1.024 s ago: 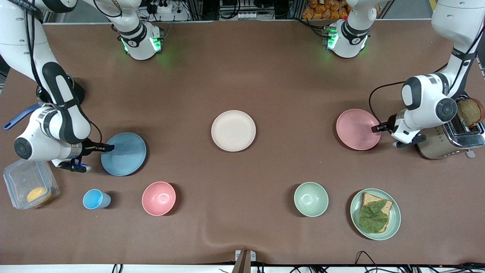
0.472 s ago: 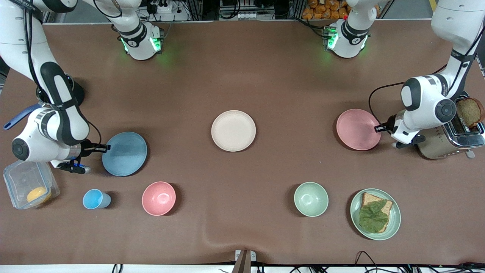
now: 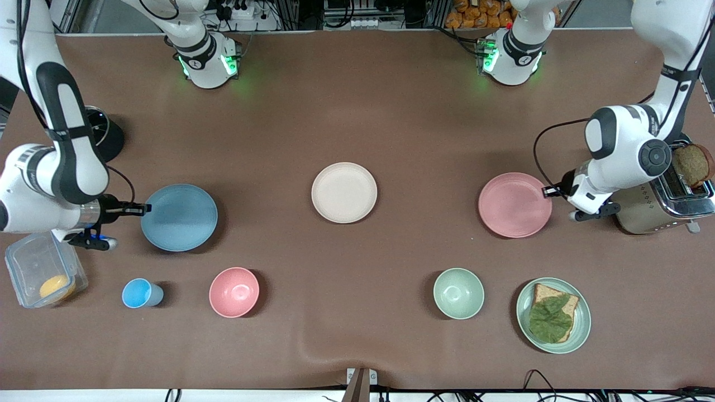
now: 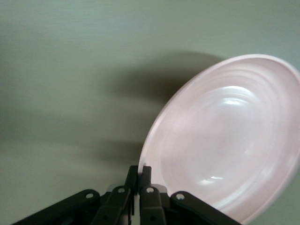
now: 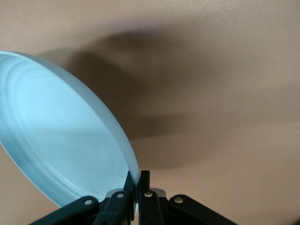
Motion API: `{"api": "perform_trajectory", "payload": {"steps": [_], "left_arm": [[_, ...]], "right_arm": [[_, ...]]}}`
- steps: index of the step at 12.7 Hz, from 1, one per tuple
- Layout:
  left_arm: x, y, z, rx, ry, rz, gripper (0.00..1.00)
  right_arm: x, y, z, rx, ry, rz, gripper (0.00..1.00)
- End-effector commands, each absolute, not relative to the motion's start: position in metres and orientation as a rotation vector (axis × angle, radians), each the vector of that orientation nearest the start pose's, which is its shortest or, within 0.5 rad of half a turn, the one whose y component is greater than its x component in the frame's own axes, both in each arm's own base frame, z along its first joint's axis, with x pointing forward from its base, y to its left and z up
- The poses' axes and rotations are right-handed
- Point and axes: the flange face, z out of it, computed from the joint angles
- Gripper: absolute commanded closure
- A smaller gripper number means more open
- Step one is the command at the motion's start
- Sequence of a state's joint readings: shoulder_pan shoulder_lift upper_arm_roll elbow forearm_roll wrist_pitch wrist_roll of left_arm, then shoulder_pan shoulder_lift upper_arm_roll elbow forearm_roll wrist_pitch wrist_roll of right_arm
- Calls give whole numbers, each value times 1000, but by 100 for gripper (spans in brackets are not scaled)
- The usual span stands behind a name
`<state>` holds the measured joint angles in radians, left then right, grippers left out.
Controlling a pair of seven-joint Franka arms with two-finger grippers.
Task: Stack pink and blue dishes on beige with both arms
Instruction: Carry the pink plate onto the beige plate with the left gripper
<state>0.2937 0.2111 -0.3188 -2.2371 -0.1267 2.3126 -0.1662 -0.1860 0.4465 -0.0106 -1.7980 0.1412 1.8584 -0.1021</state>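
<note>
Left tool [image 3: 548, 191] clamps pink plate [image 3: 514, 205]; right tool [image 3: 144, 209], blue plate [image 3: 179, 217].

two white jointed arms, black bands at joints. green lights glow on both bases. thin black cables trail along forearms. black slim gripper fingers with small silver screws.

blue plate [image 3: 179, 218] lifted by right pincer [image 3: 146, 209], pink plate [image 3: 514, 205] lifted by left pincer [image 3: 547, 192]
</note>
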Motion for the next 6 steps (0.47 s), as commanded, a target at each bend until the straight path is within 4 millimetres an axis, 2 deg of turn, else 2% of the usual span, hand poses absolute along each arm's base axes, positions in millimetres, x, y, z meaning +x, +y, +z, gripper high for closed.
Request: {"api": "perform_trajectory", "payload": {"steps": [1, 3, 6], "left_arm": [[517, -100, 315, -3342, -454, 240, 100], [499, -189, 320, -3347, -514, 256, 100], [458, -282, 305, -3341, -549, 283, 100]], "right_arm": [[587, -99, 300, -2836, 249, 550, 100], [583, -91, 301, -2746, 279, 592, 100], [582, -93, 301, -2712, 305, 593, 100]]}}
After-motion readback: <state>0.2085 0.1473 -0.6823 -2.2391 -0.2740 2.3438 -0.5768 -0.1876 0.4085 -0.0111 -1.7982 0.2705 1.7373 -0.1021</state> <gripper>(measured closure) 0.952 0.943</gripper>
